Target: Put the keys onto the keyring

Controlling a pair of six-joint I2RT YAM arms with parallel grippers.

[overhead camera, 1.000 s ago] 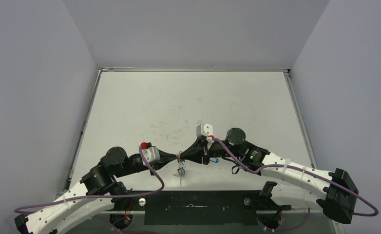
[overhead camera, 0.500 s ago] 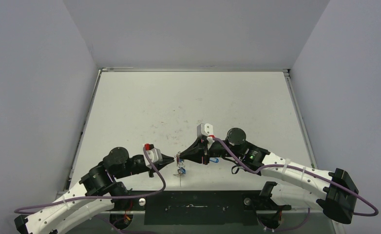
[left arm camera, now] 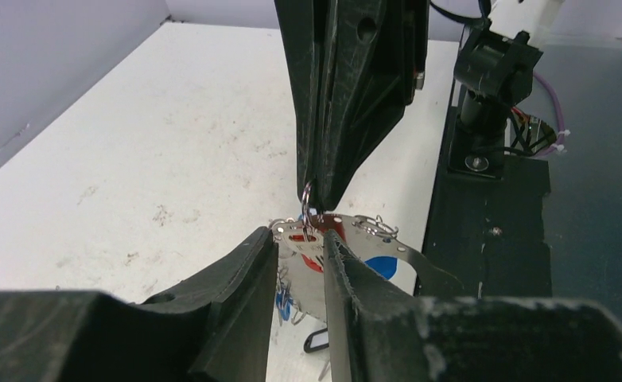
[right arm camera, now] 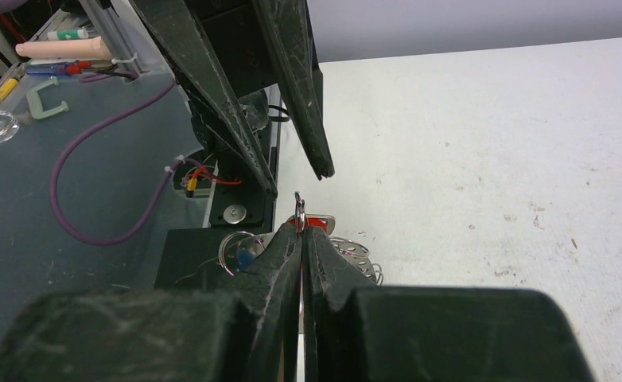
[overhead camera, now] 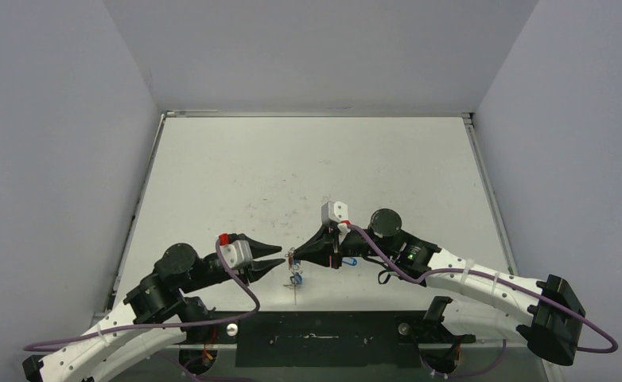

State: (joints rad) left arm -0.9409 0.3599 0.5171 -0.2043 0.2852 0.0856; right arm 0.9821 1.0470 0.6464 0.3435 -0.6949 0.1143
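Right tool (right arm camera: pixel 301 229) pinches the keyring (right arm camera: pixel 299 205) (keys (left arm camera: pixel 308 251) dangling below); left tool (left arm camera: pixel 300 235) stands parted.

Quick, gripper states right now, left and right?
Left gripper: open, holding nothing.
Right gripper: shut on the keyring, keys hanging below it.

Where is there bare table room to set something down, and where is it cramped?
Bare: the far half of the table up to the back wall, plus strips beside each side wall. Crowded: near-centre, where the left pincer and right pincer face each other by the hanging keys.
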